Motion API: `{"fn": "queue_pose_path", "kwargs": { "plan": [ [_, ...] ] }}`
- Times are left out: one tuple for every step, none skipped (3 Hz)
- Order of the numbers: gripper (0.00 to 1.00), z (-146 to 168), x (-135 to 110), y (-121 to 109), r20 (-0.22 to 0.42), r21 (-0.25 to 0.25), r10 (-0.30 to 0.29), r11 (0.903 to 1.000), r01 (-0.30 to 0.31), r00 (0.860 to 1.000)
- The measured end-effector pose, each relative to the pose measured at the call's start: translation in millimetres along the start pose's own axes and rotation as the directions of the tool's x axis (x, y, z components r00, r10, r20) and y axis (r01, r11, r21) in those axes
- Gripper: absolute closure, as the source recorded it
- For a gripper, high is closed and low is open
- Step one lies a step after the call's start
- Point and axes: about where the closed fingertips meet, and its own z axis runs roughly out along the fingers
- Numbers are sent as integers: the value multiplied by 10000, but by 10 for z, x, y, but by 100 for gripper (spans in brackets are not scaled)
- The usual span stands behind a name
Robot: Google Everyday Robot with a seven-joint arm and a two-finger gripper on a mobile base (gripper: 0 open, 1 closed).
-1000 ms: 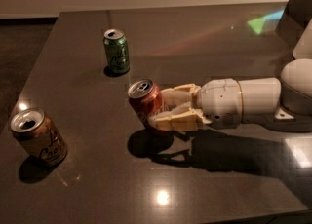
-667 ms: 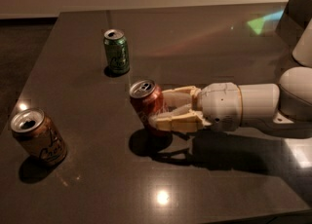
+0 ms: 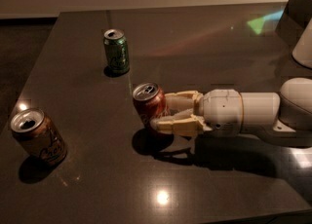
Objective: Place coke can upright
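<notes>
Tan-brown can stands nearest, at the dark table's front left. Mid-table, the gripper reaches in from the right, its two fingers opening around the red coke can, which is nearly upright, silver top up. Farther back and left, a green can stands upright.

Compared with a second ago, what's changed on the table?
Very little. The pincer, now opening around the coke can, has carried it slightly to the right and down in the view. The coke can is being let go. The green can and the brown can stayed where they were.
</notes>
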Motion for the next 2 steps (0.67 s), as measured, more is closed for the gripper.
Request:
{"fn": "queue_pose_path", "kwargs": {
  "plan": [
    [31,-17,51,3,218,134,87,9999,-90,9997],
    [8,-41,73,4,397,198,183,9996,-191,9990]
  ]
}}
